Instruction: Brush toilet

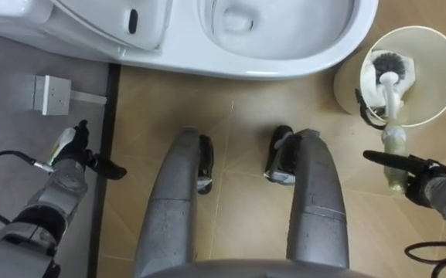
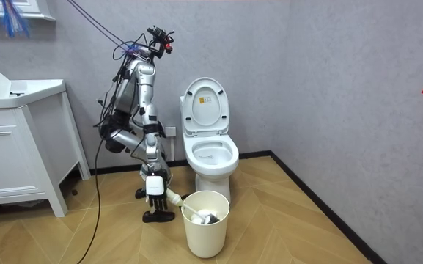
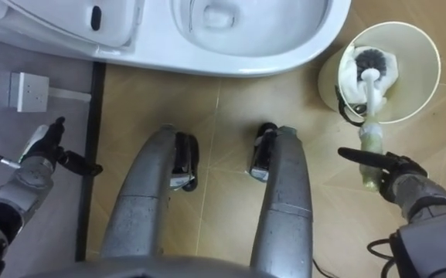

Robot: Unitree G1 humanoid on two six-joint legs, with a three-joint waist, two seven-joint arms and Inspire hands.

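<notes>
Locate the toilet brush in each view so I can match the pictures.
Left eye view: right side, toilet brush head in the cream bucket, handle running down to the right hand.
Right eye view: same, upper right.
Room view: bottom centre, leaning out of the bucket beside the robot.
Shared landmark: the white toilet beside the bucket.

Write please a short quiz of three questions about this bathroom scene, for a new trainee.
1. True or false: the toilet lid is raised.
2. Which hand is at the brush handle? A left, B right, C both.
3. Fill in: the brush head rests inside the ___.

Key: 1 true. 2 B, the right hand. 3 bin.
</notes>
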